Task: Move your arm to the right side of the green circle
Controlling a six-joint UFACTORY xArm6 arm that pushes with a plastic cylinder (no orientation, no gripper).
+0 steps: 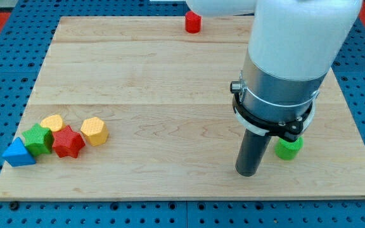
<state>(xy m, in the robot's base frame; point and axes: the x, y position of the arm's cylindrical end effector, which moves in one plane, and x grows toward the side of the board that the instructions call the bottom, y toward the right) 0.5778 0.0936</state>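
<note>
While tip point(246, 172) sits just left of green circle point(288, 148), approach unfinished; next: skirt round to its right. Gripperless end effector.

My arm stands upright over the board's right half, my tip point(247, 173) lowered near its bottom edge.

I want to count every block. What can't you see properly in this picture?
- Green circle: the arm's grey collar hides its top-left part.
- Red block at the view's top: the arm's white body covers its upper part, so its shape is unclear.
- Board behind the arm: hidden; blocks could be there.
- My tip shows, left of the green circle.
</note>
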